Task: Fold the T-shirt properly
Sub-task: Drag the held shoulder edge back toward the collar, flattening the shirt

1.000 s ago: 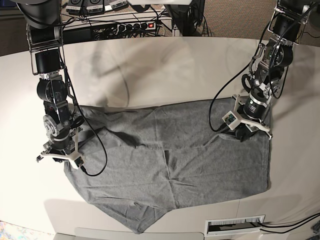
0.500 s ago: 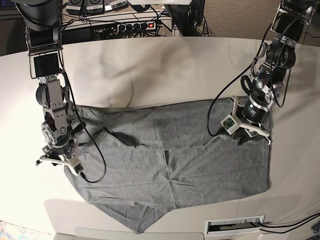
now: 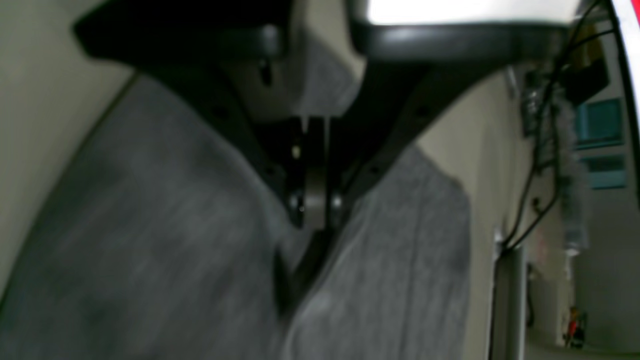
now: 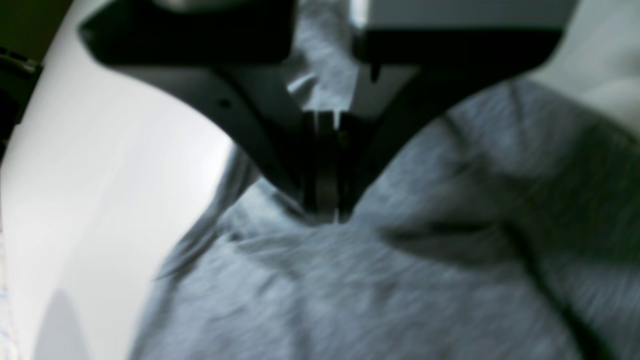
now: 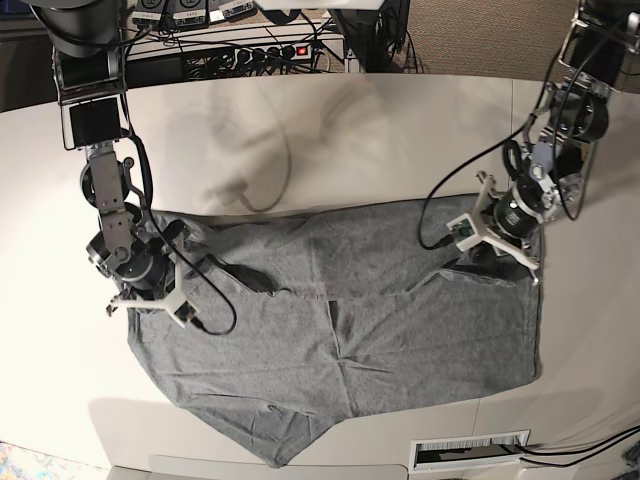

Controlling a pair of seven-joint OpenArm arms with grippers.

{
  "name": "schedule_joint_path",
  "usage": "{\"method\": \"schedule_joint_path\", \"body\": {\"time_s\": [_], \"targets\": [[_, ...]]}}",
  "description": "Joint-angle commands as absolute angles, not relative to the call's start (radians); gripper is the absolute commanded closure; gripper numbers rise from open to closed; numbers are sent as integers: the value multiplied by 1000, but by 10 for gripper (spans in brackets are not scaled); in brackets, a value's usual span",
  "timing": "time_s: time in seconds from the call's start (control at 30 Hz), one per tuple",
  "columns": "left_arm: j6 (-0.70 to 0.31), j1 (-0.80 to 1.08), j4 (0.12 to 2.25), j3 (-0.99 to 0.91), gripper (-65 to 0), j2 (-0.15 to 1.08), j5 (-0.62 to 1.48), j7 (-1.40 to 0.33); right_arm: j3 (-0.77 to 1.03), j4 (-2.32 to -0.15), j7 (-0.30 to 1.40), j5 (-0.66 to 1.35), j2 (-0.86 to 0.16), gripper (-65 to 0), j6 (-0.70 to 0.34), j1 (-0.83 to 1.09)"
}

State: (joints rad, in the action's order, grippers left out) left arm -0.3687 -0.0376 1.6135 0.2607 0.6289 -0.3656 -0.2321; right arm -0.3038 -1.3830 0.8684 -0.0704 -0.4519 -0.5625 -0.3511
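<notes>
Both arms have tilted and pulled back since the earlier frames: in the base view the arm at frame right now leans toward the upper right, and the arm at frame left has moved in away from the left edge with its wrist angled. Jaws on both, spread earlier, are now pressed together.

T-shirt [image 5: 340,330]: heather-grey, lying spread across the lower middle of the pale tabletop [image 5: 330,140]. One corner reaches toward the frame's bottom centre. Creases run down the middle. A dark fold sits left of centre.

Left gripper [image 3: 312,215]: at frame right in the base view [image 5: 497,252], on the shirt's upper right corner. Wrist view shows the jaws closed flat against each other with grey cloth bunched at the tips and a fold dropping away beneath them. Pinching the T-shirt [image 3: 150,240].

Right gripper [image 4: 322,207]: at frame left in the base view [image 5: 145,297], on the shirt's upper left edge. Wrist view shows the jaws closed, tips buried in puckered fabric [image 4: 350,290], wrinkles radiating from the pinch. White tabletop [image 4: 100,175] shows to the left of it. Both wrist views are blurred.

Black cables [image 5: 215,300] trail from each wrist across the cloth. Power strip [image 5: 265,50] with a red switch sits beyond the tabletop's far edge, upper centre. White slotted vent [image 5: 470,450] at lower right.
</notes>
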Motion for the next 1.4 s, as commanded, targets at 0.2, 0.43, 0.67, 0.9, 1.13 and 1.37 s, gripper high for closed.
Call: {"method": "schedule_joint_path", "body": {"time_s": [0.2, 0.43, 0.67, 0.9, 1.13, 1.37], "targets": [[-392, -56, 1501, 253, 0, 680, -362, -188, -456, -1395, 863, -116, -492, 0, -557, -379], [-411, -55, 1451, 253, 0, 693, -362, -194, -469, -1308, 859, -183, -511, 0, -554, -379], [-478, -44, 1434, 253, 0, 735, -324, -195, -470, -1307, 907, -92, -583, 0, -554, -379], [-499, 7, 1434, 253, 0, 744, -310, -194, -470, -1307, 968, -58, -608, 0, -556, -354], [-499, 106, 1436, 253, 0, 765, -316, -185, -471, -1309, 1040, -32, -613, 0, -556, -315], [-495, 155, 1449, 253, 0, 804, -339, -182, -471, -1316, 1074, -33, -614, 0, -556, -284]]}}
